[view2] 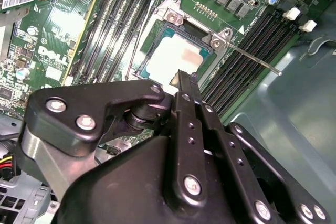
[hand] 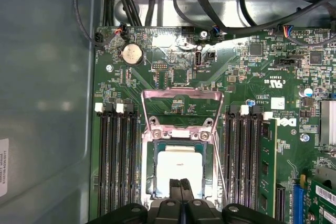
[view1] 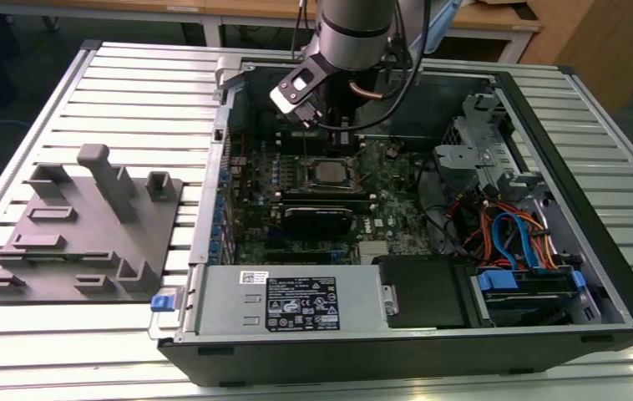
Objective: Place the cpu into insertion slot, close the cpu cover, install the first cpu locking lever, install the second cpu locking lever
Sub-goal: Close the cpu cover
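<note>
The cpu (hand: 178, 167) lies flat in the insertion slot (hand: 146, 178), its silver-grey top bright in both wrist views (view2: 176, 57). The cpu cover (hand: 181, 94), a thin silver frame with a square window, is swung open away from the socket. A thin locking lever (view2: 252, 59) sticks out free beside the socket. My gripper (hand: 182, 184) is shut with nothing between its fingers, its tips just over the cpu's near edge (view2: 184, 77). In the exterior view the gripper (view1: 335, 127) hangs over the motherboard, just behind the socket (view1: 322, 173).
Memory slots (hand: 118, 166) flank the socket on both sides. A black card (view1: 316, 219) lies in front of it, and a grey power supply box (view1: 283, 301) sits at the case front. Drive cage and cables (view1: 512, 234) fill the exterior view's right. A grey fixture plate (view1: 83, 225) rests outside the case.
</note>
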